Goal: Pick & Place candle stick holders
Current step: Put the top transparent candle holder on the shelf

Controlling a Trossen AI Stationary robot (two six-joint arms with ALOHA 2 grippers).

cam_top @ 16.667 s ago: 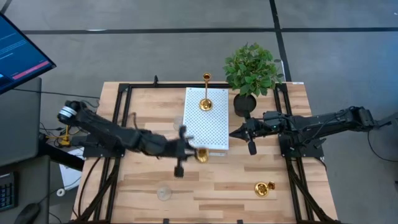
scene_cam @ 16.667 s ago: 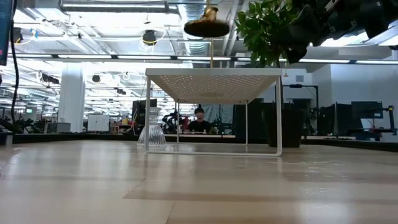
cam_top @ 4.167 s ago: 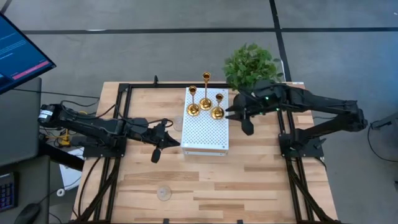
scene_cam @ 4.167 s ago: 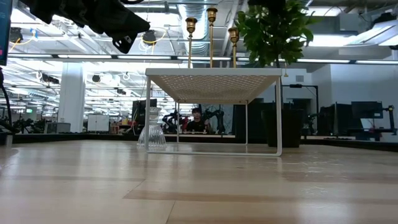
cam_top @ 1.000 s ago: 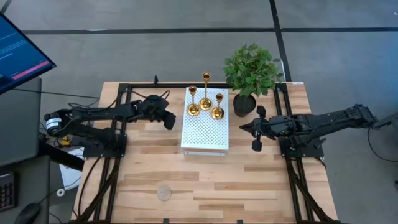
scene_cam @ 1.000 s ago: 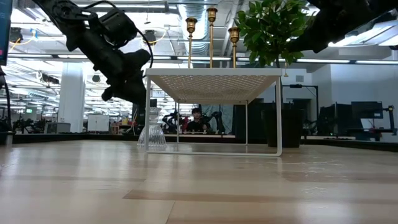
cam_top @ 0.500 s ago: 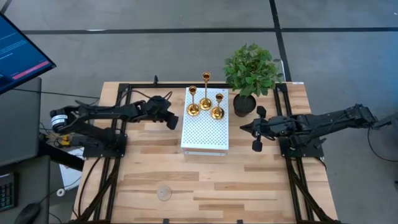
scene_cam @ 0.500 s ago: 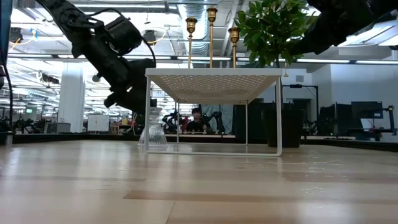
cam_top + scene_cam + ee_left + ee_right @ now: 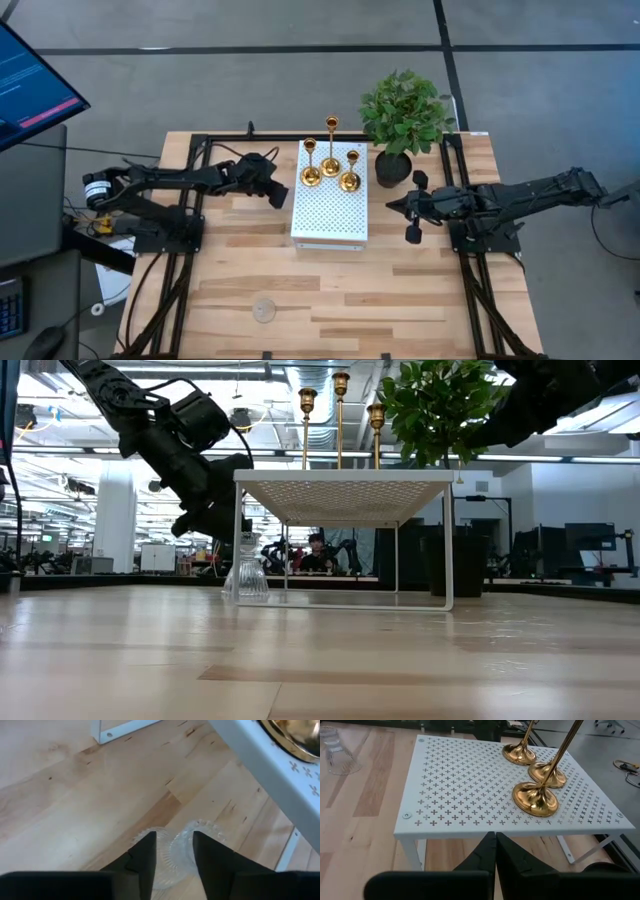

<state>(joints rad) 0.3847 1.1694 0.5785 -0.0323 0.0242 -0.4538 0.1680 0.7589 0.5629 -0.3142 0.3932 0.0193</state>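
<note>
Glass holder (image 9: 175, 852) seemingly just below open left hand (image 9: 172, 851).

One camera looked straight down, one level across the surface (image 9: 400, 300); both shared the white box (image 9: 328, 215), as did both close wrist cameras.

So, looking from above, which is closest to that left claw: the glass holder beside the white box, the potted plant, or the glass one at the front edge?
From the left gripper:
1. Glass holder by the white box, right at its fingertips.
2. Potted plant, across the box, on the right.
3. Front glass holder, near the table's front edge.
</note>
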